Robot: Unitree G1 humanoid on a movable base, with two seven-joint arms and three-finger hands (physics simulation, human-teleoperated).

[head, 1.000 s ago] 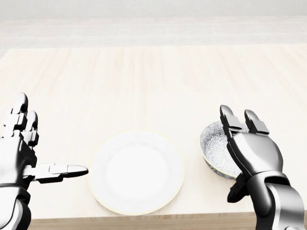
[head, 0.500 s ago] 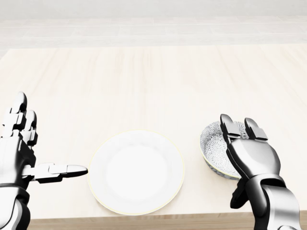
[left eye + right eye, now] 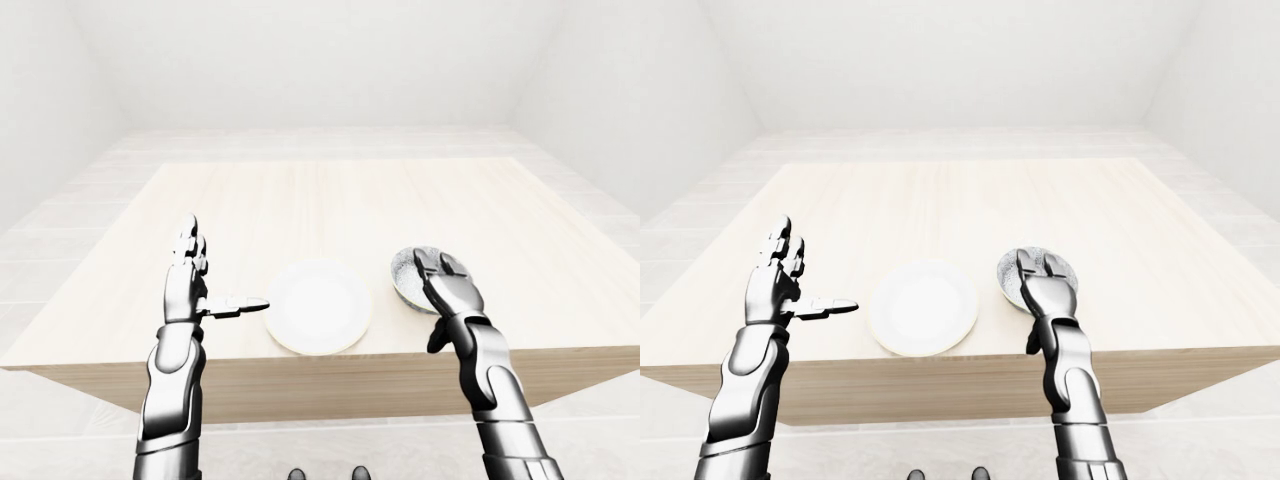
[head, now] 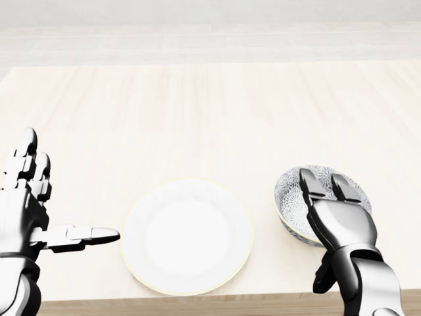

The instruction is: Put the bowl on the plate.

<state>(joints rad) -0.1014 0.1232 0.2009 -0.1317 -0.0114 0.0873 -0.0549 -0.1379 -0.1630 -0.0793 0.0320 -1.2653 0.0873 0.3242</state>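
The task is at its start, as far as the pictures show: the bowl is not yet on the plate and not yet lifted.

Going left to right in the head view, the left hand (image 4: 29, 210) stands over the near left part of the table (image 4: 197, 112), fingers straight and spread, thumb pointing right toward the plate without touching it. It holds nothing.

The white plate (image 4: 187, 236) lies flat near the table's near edge, bare, with nothing on it.

To its right, apart from it by a strip of bare wood, sits the patterned bowl (image 4: 295, 197), upright on the table. The right hand (image 4: 332, 210) lies over the bowl's near right part, two fingers reaching over the rim into the hollow, the thumb low on the near side. The fingers look only part curled; I cannot tell whether they grip the rim, and the bowl appears to rest on the table.

What is left, by my judgement: close on the bowl, lift it, carry it left, set it on the plate.

Count: one table, one plate, one bowl, two hands.
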